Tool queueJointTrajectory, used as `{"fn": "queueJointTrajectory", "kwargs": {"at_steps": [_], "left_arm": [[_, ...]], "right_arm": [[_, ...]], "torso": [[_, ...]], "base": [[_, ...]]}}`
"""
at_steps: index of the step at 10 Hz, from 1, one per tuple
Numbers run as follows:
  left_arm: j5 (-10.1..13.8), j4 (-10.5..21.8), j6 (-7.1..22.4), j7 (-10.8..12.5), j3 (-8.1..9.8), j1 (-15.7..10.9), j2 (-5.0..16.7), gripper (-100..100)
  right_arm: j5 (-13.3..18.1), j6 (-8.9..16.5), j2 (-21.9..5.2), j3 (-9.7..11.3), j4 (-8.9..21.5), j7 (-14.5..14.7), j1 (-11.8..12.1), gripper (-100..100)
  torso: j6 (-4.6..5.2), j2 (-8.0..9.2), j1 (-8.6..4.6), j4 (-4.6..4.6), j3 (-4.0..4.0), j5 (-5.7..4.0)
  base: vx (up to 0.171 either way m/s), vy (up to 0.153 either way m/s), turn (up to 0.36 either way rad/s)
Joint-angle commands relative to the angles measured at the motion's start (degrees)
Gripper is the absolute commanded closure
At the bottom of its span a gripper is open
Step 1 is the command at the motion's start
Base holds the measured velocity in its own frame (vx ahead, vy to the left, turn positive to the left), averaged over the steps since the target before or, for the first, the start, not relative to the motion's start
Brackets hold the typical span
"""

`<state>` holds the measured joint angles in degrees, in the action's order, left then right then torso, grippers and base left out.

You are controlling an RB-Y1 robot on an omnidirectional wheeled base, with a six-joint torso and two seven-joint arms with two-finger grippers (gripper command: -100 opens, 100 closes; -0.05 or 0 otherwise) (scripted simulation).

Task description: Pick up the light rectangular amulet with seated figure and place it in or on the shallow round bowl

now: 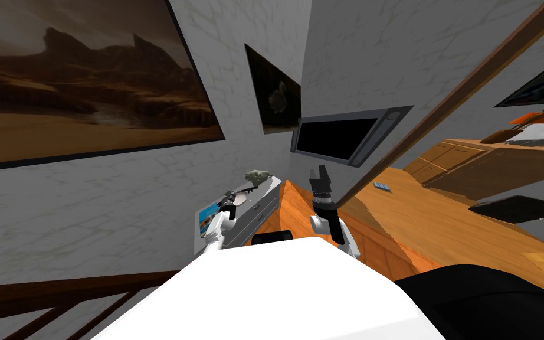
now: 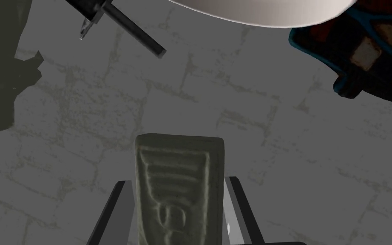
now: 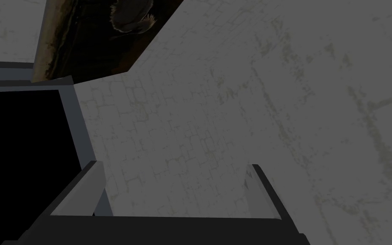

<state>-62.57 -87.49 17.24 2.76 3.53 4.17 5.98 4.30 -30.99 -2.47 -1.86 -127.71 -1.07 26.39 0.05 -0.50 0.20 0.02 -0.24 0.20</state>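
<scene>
Between the fingers of the left end effector, clamped on its sides, sits the grey-green amulet, its lower end cut off. Beyond it, the pale bowl shows only partly. The right end effector gapes wide, holding nothing.

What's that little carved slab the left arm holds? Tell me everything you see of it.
The amulet is a pale grey-green rectangular slab, stone-like, carved in relief: stacked horizontal bands above a small figure-like shape. It stands lengthwise between the left tool's fingers, which press its long sides. Behind it is a mottled grey surface; a white bowl lies ahead, apart.
</scene>
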Motion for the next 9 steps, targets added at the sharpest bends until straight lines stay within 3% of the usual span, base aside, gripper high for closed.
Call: {"fn": "queueJointTrajectory", "kwargs": {"at_steps": [1, 2, 3, 4, 8, 9], "left_arm": [[1.91, -0.1, 1.96, 0.37, 0.54, -1.21, -0.53, 100], [3.01, -0.24, 3.04, 0.53, 0.78, -1.85, -1.09, 100], [2.43, -0.3, 2.43, 0.15, 0.42, -1.4, -0.75, 100], [2.61, -0.4, 2.69, 0.16, 0.38, -1.54, -0.82, -100], [2.59, -0.4, 2.66, 0.17, 0.38, -1.54, -0.83, -100], [2.59, -0.4, 2.66, 0.17, 0.38, -1.54, -0.83, 0]], "right_arm": [[0.0, 0.0, 0.0, 0.0, 0.0, 0.0, 0.0, 0], [0.0, 0.0, 0.0, 0.0, 0.0, 0.0, 0.0, 0], [0.0, 0.0, 0.0, 0.0, 0.0, 0.0, 0.0, 0], [0.0, 0.0, 0.0, 0.0, 0.0, 0.0, 0.0, 0], [0.0, 0.0, 0.0, -0.01, 0.0, 0.0, 0.0, 0], [0.0, 0.0, 0.0, -0.01, 0.0, 0.0, 0.0, 0]], "torso": [[0.0, 0.0, 0.0, 0.0, 0.0, 0.0], [0.03, -0.05, -0.04, 0.0, -0.02, 0.01], [0.01, -0.1, -0.02, 0.0, -0.05, 0.02], [-0.05, 0.01, 0.11, -0.02, -0.01, 0.05], [-0.06, 0.19, 0.24, 0.02, 0.1, 0.08], [-0.06, 0.19, 0.24, 0.02, 0.1, 0.08]], "base": [[0.052, -0.058, -0.102], [0.069, -0.05, -0.088], [0.035, -0.019, -0.019], [0.007, -0.005, 0.001], [0.0, 0.0, 0.0], [0.0, 0.0, 0.0]]}}
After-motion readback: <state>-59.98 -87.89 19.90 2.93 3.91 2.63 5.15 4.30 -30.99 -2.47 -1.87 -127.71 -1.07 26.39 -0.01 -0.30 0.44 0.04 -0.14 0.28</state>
